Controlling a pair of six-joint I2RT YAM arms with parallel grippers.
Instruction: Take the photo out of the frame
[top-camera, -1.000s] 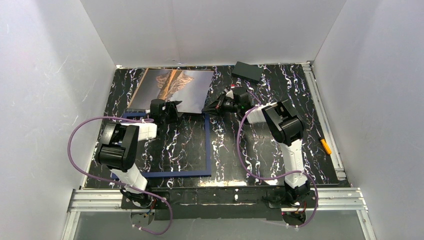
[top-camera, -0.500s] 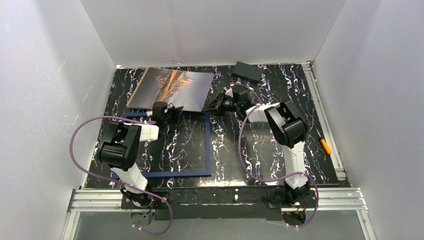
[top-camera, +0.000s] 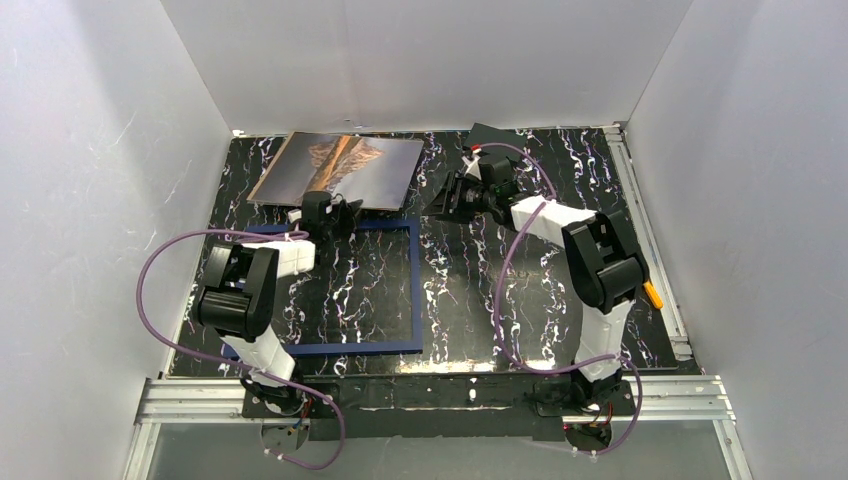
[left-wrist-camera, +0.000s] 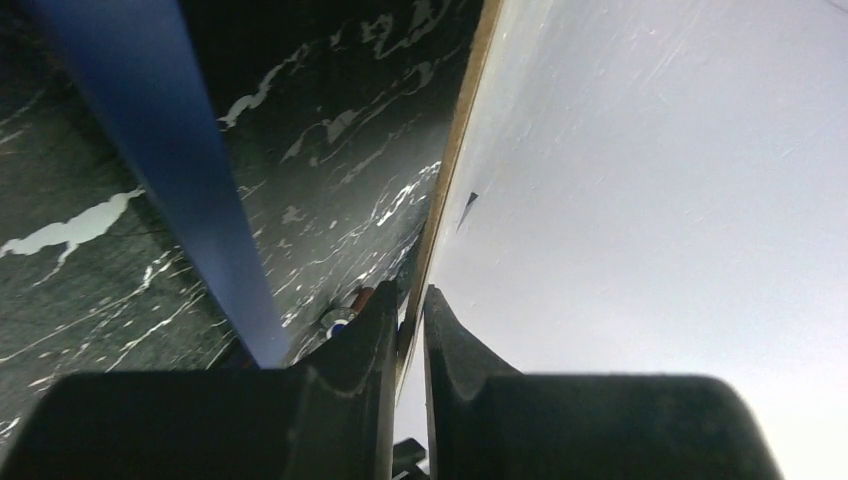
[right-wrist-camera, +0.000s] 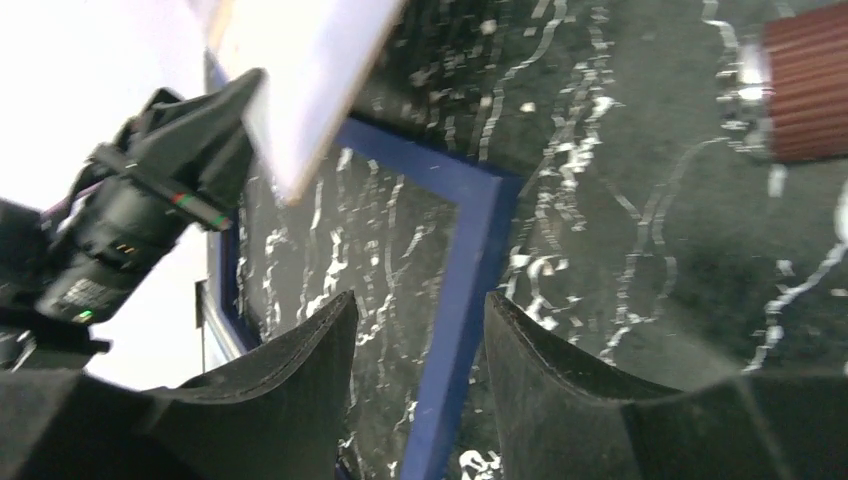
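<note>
Your right gripper (top-camera: 445, 198) has pulled off the photo (top-camera: 340, 168), fingers apart; your left gripper (top-camera: 338, 213) clamps its edge.

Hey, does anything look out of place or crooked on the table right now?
The photo sits slightly skewed beyond the far side of the frame, its near edge pinched by the left gripper and apparently raised off the table. Nothing looks damaged.
</note>
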